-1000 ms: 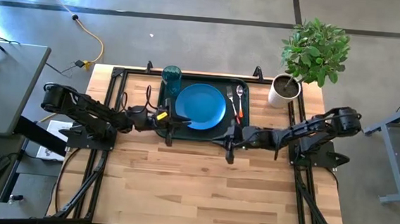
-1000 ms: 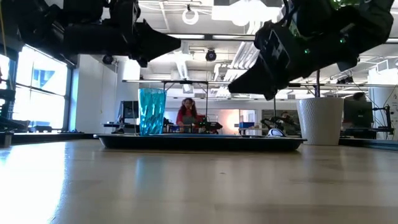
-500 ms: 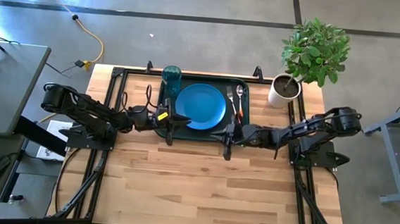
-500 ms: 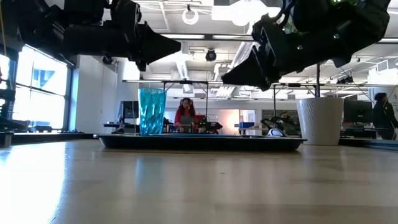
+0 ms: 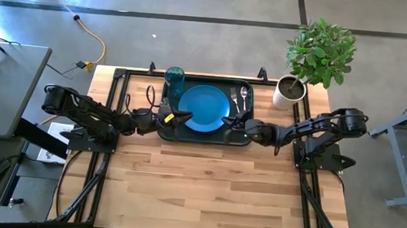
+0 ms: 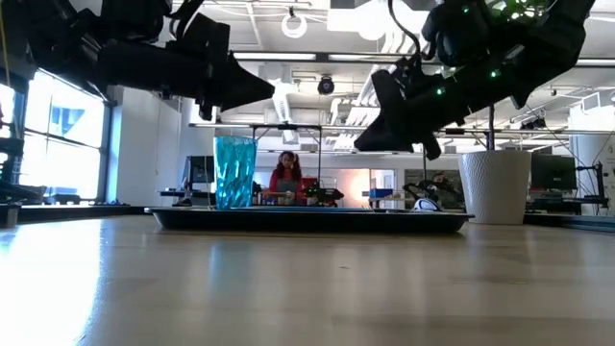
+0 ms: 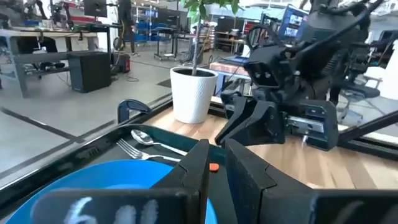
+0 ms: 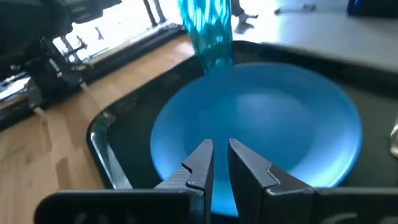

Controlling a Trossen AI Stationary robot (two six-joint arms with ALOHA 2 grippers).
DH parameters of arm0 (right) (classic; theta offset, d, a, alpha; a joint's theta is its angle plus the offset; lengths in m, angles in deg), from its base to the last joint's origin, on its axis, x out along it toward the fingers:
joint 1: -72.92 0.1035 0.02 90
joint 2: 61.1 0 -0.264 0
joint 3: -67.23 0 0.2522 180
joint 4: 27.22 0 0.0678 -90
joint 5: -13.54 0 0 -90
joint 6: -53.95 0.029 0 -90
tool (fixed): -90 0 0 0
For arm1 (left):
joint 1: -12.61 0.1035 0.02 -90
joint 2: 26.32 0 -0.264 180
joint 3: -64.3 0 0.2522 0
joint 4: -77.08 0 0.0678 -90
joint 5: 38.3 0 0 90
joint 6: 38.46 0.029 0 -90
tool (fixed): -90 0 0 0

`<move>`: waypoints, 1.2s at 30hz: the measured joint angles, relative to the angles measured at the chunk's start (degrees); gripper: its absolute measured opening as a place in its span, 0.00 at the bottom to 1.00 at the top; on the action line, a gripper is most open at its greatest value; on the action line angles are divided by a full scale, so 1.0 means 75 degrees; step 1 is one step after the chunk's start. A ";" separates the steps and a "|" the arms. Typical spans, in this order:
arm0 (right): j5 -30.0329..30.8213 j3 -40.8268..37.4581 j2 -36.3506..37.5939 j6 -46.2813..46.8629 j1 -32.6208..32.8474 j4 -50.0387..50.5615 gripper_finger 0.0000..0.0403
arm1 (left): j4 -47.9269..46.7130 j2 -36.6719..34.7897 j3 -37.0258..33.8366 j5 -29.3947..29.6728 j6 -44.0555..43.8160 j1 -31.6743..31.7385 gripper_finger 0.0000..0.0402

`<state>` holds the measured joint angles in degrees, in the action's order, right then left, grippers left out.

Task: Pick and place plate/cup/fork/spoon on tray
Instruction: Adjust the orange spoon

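Note:
The dark-green tray (image 5: 239, 137) lies at the table's far middle. On it rest the blue plate (image 5: 204, 108), the teal cup (image 5: 174, 77) standing at its far left corner, and the fork (image 5: 235, 102) and spoon (image 5: 244, 99) side by side right of the plate. My left gripper (image 5: 186, 117) hovers shut over the plate's near left rim, pointing level to the right. My right gripper (image 5: 227, 123) hovers shut over the tray's near right part, pointing at the plate (image 8: 267, 118). Neither holds anything.
A white plant pot (image 5: 288, 93) with a leafy plant stands at the far right corner of the table. The near half of the wooden table (image 5: 205, 193) is bare wood. A person (image 6: 285, 181) sits in the room behind.
My right gripper has moved toward the table's far edge, from the bare wood to above the tray's near right part, rolling and swinging toward the plate. My left gripper has stayed in place and turned its tip a little toward the far edge.

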<state>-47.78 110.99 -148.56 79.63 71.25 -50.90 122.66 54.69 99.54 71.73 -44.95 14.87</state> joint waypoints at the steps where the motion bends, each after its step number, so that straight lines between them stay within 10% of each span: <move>1: -0.0188 0.0000 0.0000 0.0037 -0.0048 0.0090 0.10 | -0.0024 0.0000 0.0000 0.0003 0.0019 0.0000 0.10; 19: -0.0270 0.0000 0.0000 0.0724 0.0263 0.2712 0.10 | -0.1704 -0.0003 0.0001 0.0018 -0.0861 0.0603 0.10; 27: 0.1140 0.0000 -0.0003 0.0467 -0.0495 0.4285 0.10 | -0.1713 -0.0003 0.0003 0.0029 -0.0917 0.0603 0.10; 36: -0.0534 0.0382 -0.0003 -0.1238 -0.2625 0.3855 0.10 | -0.1710 -0.0003 0.0001 0.0432 -0.0919 0.0603 0.10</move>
<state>-51.79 113.86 -148.59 70.34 51.56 -21.98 109.84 54.67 99.55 74.97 -51.85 19.40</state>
